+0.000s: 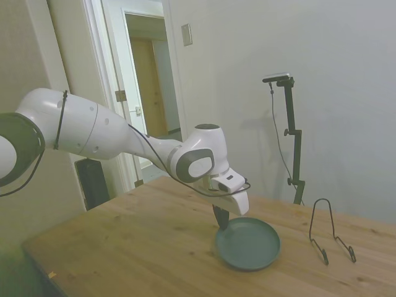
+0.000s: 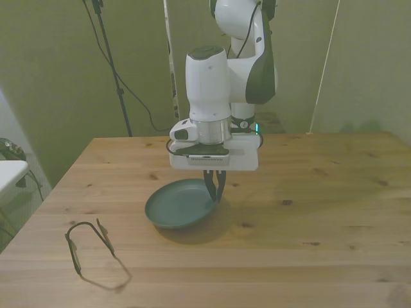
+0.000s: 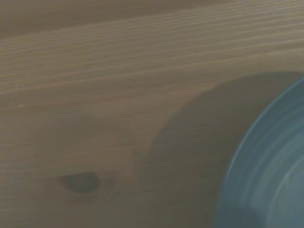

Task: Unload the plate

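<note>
- The desk [image 1: 142, 241] is light wood with dark knots and lines in it.
- The room has plain pale walls. The side view shows an open white door frame [image 1: 117, 80] with a hallway behind it.
- One teal plate [image 2: 176, 204] sits on the desk, near the middle. It looks a bit tipped, with one edge lifted up.
- The gripper [image 2: 214, 190] points down at the plate's rim, on the front view's right side of the plate.
- The dark fingers [image 2: 218, 186] are pinched together on the plate's edge and hold it.
- One thin black wire stand [image 1: 331, 232] is on the desk, well apart from the plate.
- The front view shows black cables [image 2: 119, 83] hanging by the wall. The side view shows one too.
- The wrist view is blurry. It shows only bare wood, a dark knot [image 3: 80, 183], part of the plate's rim [image 3: 266, 166] and its shadow.
- There is one arm [image 1: 124, 139], one plate and one wire stand.
</note>
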